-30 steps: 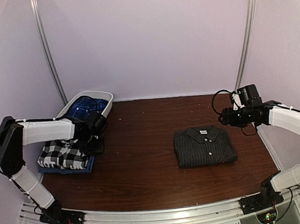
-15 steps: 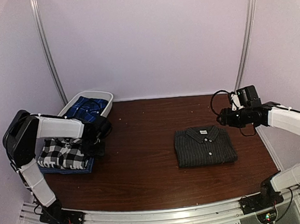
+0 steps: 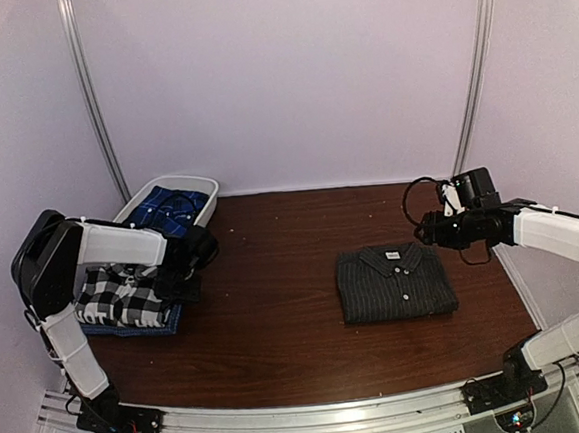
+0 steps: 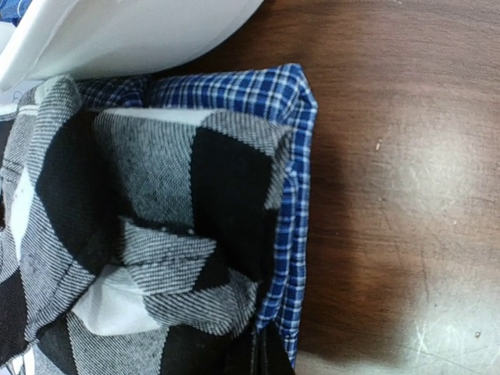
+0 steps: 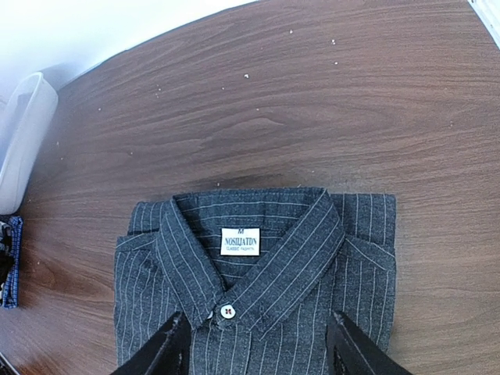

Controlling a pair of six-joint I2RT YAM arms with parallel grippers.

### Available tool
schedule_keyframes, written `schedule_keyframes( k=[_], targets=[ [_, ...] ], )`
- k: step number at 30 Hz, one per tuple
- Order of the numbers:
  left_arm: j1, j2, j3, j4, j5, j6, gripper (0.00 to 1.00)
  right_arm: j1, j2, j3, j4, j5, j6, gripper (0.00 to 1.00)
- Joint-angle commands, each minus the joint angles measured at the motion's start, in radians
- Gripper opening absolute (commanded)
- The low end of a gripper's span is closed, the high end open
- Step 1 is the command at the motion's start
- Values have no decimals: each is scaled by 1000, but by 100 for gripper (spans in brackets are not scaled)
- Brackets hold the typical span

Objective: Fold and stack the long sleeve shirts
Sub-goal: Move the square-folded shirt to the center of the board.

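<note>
My right gripper (image 5: 256, 334) gapes wide over the folded, unstacked pinstriped shirt (image 5: 258, 289); checked shirt (image 3: 123, 295) stacked, left gripper (image 3: 190, 268) fingers unreadable.

The dark brown wooden table (image 3: 278, 323) carried a folded charcoal pinstriped shirt (image 3: 395, 281), which lay flat, collar up, just beneath and ahead of the right gripper (image 3: 423, 232). Under the left gripper (image 3: 182, 283) a folded blue checked shirt (image 4: 301, 180) lay on the wood. A white bin (image 3: 205, 189) stood just beyond that gripper.
</note>
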Motion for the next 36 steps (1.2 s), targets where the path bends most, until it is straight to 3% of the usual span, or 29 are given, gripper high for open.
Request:
schedule_keyframes(
  k=[1, 9, 23, 36],
  targets=[
    [-12, -13, 38, 4, 88, -5, 0, 6, 6, -12, 27, -8, 0, 60],
    [-137, 23, 169, 24, 293, -99, 0, 6, 1, -2, 42, -22, -4, 60],
    [-306, 312, 591, 43, 479, -140, 0, 7, -4, -6, 8, 12, -25, 60],
    [-372, 375, 638, 126, 626, -140, 0, 7, 20, -45, 21, 35, -1, 60]
  ],
)
